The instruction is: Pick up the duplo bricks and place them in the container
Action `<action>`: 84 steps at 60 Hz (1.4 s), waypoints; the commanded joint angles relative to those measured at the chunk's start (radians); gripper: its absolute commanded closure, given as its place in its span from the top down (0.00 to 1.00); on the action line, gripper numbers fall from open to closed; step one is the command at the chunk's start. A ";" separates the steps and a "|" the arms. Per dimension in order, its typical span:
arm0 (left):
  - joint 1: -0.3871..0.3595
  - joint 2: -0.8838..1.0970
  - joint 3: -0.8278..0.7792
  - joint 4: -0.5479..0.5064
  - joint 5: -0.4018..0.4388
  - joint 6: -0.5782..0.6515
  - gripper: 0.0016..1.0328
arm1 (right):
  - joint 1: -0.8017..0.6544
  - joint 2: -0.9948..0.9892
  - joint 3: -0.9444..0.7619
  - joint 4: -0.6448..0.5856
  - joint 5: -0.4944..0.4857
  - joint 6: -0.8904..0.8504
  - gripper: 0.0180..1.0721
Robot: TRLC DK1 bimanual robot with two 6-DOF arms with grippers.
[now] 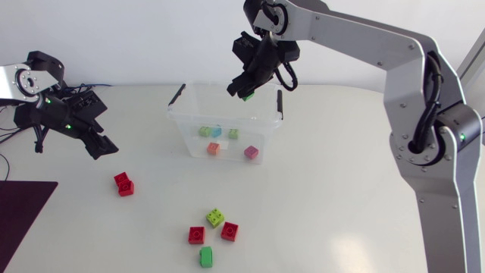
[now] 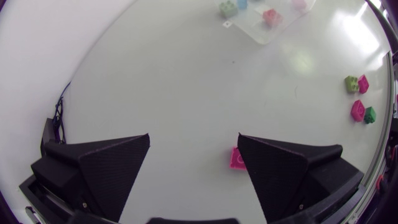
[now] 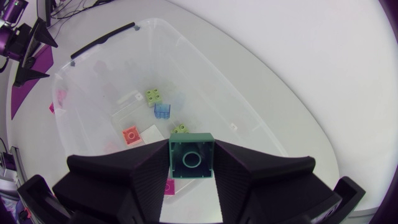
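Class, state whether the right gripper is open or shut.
Shut on the green brick: both fingers of the right gripper press its sides, above the container.

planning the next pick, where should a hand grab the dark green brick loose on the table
Come straight down from above and grip the dark green brick across its two long flat sides. Those look free, while a red brick sits close off one short end.

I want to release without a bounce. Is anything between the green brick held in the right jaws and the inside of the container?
Nothing visible does. The green brick hangs over the open, lidless container; a few bricks lie on its floor below.
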 commanded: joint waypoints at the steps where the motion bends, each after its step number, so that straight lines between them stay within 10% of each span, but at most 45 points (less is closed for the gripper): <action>1: 0.020 0.052 -0.072 0.035 -0.039 0.104 0.96 | -0.005 0.051 0.095 -0.046 0.008 0.028 0.79; 5: 0.035 0.057 -0.097 0.052 -0.056 0.136 0.96 | -0.002 0.056 0.117 -0.074 0.014 0.032 0.95; 21: 0.075 0.062 -0.221 0.056 -0.082 0.314 0.95 | 0.019 -0.091 -0.024 -0.062 0.008 0.039 0.95; 56: -0.047 0.217 -0.112 0.147 -0.062 0.222 0.95 | 0.093 -0.478 -0.572 0.104 0.010 0.046 0.95; 66: -0.051 0.249 -0.086 0.133 -0.062 0.219 0.83 | 0.117 -0.584 -0.686 0.124 0.007 0.040 0.95; 74: -0.051 0.264 -0.060 0.071 -0.062 0.187 0.28 | 0.159 -0.691 -0.808 0.133 0.004 0.006 0.95; 84: -0.044 0.229 -0.057 -0.027 -0.064 0.185 0.27 | 0.249 -0.806 -0.989 0.121 -0.021 -0.052 0.95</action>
